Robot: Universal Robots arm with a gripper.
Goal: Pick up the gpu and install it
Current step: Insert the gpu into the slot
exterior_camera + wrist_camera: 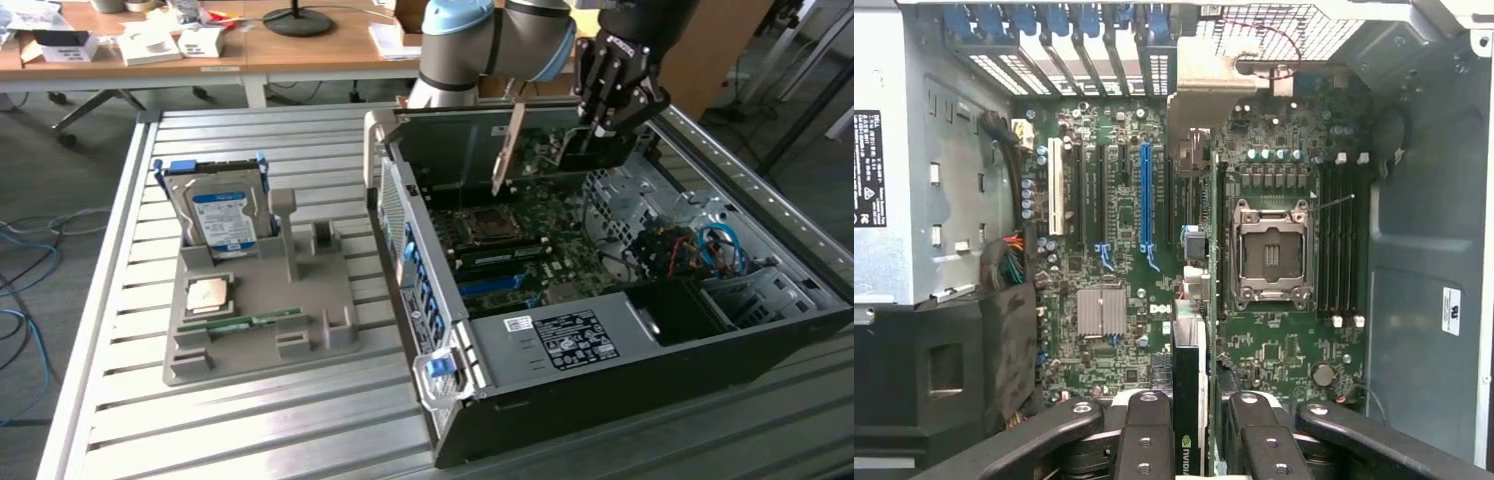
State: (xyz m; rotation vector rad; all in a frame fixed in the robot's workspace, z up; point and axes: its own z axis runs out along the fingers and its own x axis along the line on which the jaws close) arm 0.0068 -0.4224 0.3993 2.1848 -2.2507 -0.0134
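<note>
My gripper (597, 130) hangs over the open computer case (561, 335) and is shut on the gpu (577, 156), a dark card held on edge above the motherboard. Its silvery bracket (507, 148) points down toward the case's rear wall. In the wrist view the gpu (1190, 370) appears edge-on between my two black fingers (1144, 440), with the gripper (1194, 445) centred over the board. The card's bracket (1204, 85) reaches toward the rear slot openings. The card hangs above the board between the blue expansion slot (1146, 200) and the processor socket (1272, 252); whether it touches a slot I cannot tell.
On the exterior view's left, a grey holder tray (320, 345) carries a silver hard drive (220, 215), a processor (210, 293) and a green memory stick (240, 325). Inside the case are a black drive cage (944, 370), cables (707, 250) and a heatsink (1100, 311). A cluttered desk (320, 50) stands behind.
</note>
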